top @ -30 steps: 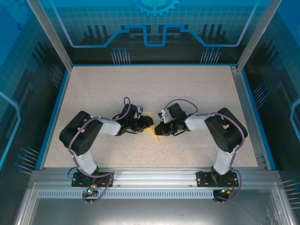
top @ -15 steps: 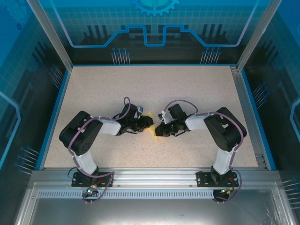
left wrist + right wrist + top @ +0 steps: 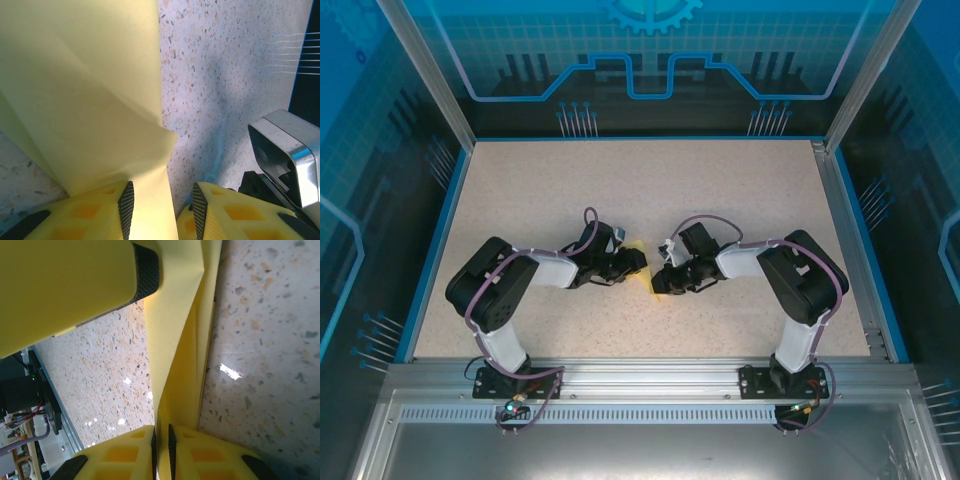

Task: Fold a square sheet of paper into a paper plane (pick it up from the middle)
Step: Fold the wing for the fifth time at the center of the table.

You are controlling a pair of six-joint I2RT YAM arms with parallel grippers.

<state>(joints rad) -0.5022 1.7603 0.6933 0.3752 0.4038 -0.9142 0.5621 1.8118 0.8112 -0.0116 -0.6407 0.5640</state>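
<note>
The square sheet of paper is pale yellow and folded into several layers, lying on the table between the two grippers at the table's middle. In the left wrist view the paper runs between my left gripper's fingers. It lies against the left pad, and a clear gap separates it from the right pad, so this gripper stands open. In the right wrist view my right gripper is shut on a folded edge of the paper. My left gripper and right gripper nearly touch.
The speckled table is fenced by a blue rim and glass walls. A finger of the left gripper looms close in the right wrist view. The right arm's silver camera housing sits near the left gripper.
</note>
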